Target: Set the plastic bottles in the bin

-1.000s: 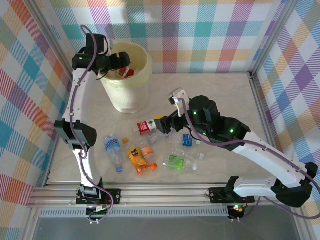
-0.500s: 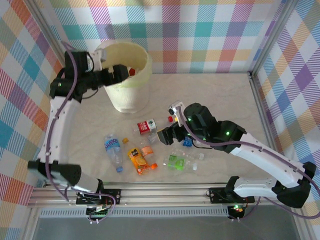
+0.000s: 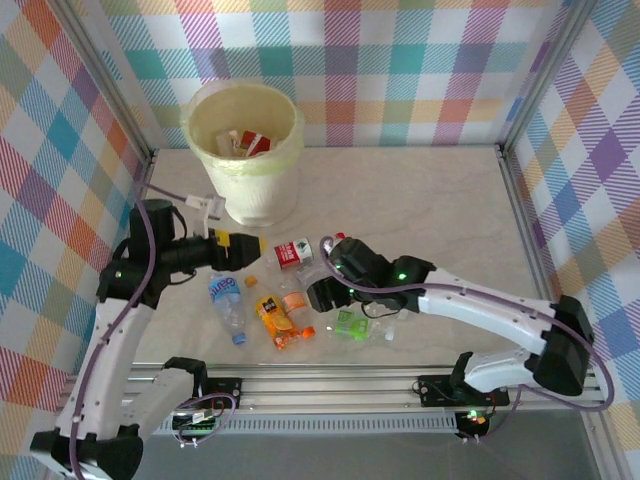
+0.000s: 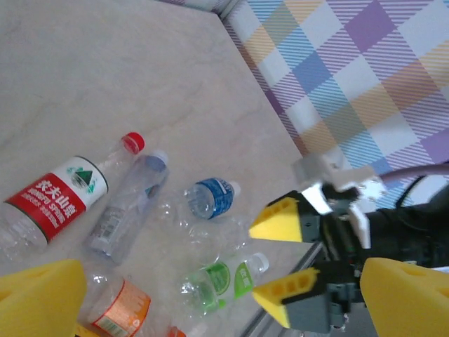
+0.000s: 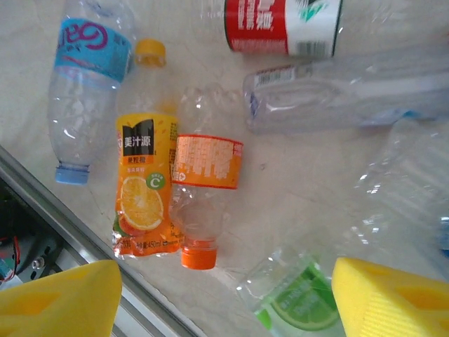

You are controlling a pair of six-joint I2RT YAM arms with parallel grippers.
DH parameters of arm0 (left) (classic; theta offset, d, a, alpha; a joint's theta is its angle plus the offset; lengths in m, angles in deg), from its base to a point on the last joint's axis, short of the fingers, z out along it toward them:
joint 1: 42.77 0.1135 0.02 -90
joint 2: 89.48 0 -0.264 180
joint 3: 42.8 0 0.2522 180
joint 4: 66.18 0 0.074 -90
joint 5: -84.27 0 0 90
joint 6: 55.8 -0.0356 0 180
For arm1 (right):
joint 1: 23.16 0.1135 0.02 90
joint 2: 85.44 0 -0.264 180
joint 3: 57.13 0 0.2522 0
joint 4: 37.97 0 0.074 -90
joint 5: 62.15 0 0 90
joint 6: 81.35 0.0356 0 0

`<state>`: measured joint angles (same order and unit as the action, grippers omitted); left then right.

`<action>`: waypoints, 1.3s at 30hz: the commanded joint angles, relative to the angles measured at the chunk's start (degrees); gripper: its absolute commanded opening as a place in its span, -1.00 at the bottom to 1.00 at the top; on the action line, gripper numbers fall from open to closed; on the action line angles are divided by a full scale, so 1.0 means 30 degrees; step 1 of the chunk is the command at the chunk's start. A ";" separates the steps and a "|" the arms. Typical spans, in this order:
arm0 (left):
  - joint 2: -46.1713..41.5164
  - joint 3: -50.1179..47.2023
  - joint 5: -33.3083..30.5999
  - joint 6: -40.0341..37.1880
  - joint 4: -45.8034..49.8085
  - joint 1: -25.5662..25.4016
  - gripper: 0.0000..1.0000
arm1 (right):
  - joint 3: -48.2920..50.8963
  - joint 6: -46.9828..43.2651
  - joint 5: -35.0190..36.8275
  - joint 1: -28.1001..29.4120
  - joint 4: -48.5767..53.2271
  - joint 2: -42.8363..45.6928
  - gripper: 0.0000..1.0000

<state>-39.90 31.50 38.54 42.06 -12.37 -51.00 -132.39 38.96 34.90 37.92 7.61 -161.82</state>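
Note:
The pale-yellow bin (image 3: 262, 190) stands at the back left with a few bottles inside. Several plastic bottles lie in front of it: red-label (image 3: 293, 252) (image 5: 284, 24), blue-label (image 3: 225, 298) (image 5: 88, 77), orange juice (image 3: 272, 318) (image 5: 144, 182), orange-label clear (image 5: 205, 175) and green-label (image 3: 352, 322) (image 5: 302, 295) (image 4: 228, 281). My left gripper (image 3: 248, 250) (image 4: 224, 302) hovers open and empty to the left of the red-label bottle. Low over the pile, my right gripper (image 3: 318, 293) (image 5: 224, 302) is open, the green-label bottle beside one finger (image 5: 393, 298).
A metal rail (image 3: 330, 378) runs along the table's front edge, close to the orange-capped bottles. Checked walls enclose the table on three sides. A clear unlabelled bottle (image 5: 351, 88) and a small blue-label bottle (image 4: 210, 196) lie among the others.
My left arm has swung from the bin's rim to a hover beside the bottles. My right gripper has dropped down, toward the front of the pile, its jaws narrowing somewhat.

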 commanded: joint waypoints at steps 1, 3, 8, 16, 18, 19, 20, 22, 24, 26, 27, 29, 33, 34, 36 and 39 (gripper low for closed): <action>-0.1655 -0.1211 -0.0208 -0.0101 -0.0197 -0.0129 1.00 | -0.0054 0.1870 -0.0471 0.0223 -0.1715 -0.1039 0.51; -0.2479 -0.1984 -0.0198 0.0359 -0.0294 -0.0150 1.00 | 0.0018 0.2349 -0.0813 0.0236 -0.2321 -0.1761 0.46; -0.4408 -0.3692 -0.1402 0.1233 -0.0371 -0.0139 1.00 | -0.0557 0.2965 -0.1011 0.0242 -0.2522 -0.3456 0.39; -0.5654 -0.4761 -0.1456 0.1512 -0.0611 -0.0143 1.00 | -0.1328 0.3025 -0.1550 0.0223 -0.3134 -0.5744 0.34; -0.5687 -0.4826 -0.1246 0.1590 -0.0851 -0.0143 1.00 | -0.1379 0.3056 -0.1786 0.0249 -0.3522 -0.6176 0.34; -0.5659 -0.4862 -0.1222 0.1706 -0.1014 -0.0152 1.00 | -0.1442 0.3083 -0.1839 0.0237 -0.3591 -0.6382 0.34; -0.5658 -0.4923 -0.1140 0.1789 -0.1149 -0.0140 1.00 | -0.1473 0.3113 -0.1869 0.0239 -0.3689 -0.6554 0.34; -0.5578 -0.4922 -0.1101 0.1773 -0.1180 -0.0128 1.00 | -0.1518 0.3031 -0.2003 0.0240 -0.3932 -0.6907 0.34; -0.5541 -0.4834 -0.1290 0.1553 -0.0925 -0.0138 1.00 | -0.1533 0.2908 -0.2284 0.0240 -0.4115 -0.7213 0.37; -0.5569 -0.4798 -0.1454 0.1490 -0.0841 -0.0131 1.00 | -0.1590 0.2834 -0.2349 0.0246 -0.4128 -0.7482 0.41; -0.5570 -0.4837 -0.1373 0.1530 -0.0867 -0.0130 1.00 | -0.1563 0.2802 -0.2350 0.0238 -0.4156 -0.7588 0.42; -0.5542 -0.4905 -0.1238 0.1657 -0.1009 -0.0132 1.00 | -0.1508 0.2791 -0.2409 0.0249 -0.4250 -0.7760 0.43; -0.5622 -0.4896 -0.1371 0.1666 -0.0908 -0.0128 1.00 | -0.1255 0.2709 -0.3143 0.0236 -0.5016 -0.8160 0.44; -0.5653 -0.4895 -0.1368 0.1687 -0.0922 -0.0136 1.00 | -0.1242 0.2698 -0.3257 0.0251 -0.5061 -0.8268 0.43; -0.5657 -0.4987 -0.1281 0.1770 -0.0988 -0.0136 1.00 | -0.1189 0.2670 -0.3451 0.0243 -0.5082 -0.8516 0.44; -0.5599 -0.4994 -0.1480 0.1753 -0.0961 -0.0129 1.00 | -0.0876 0.2542 -0.3928 0.0242 -0.5275 -0.8711 0.48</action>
<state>-56.34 17.22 34.39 46.82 -13.83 -51.00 -135.49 47.20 25.54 38.38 -6.49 -186.63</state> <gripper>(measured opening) 0.997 0.734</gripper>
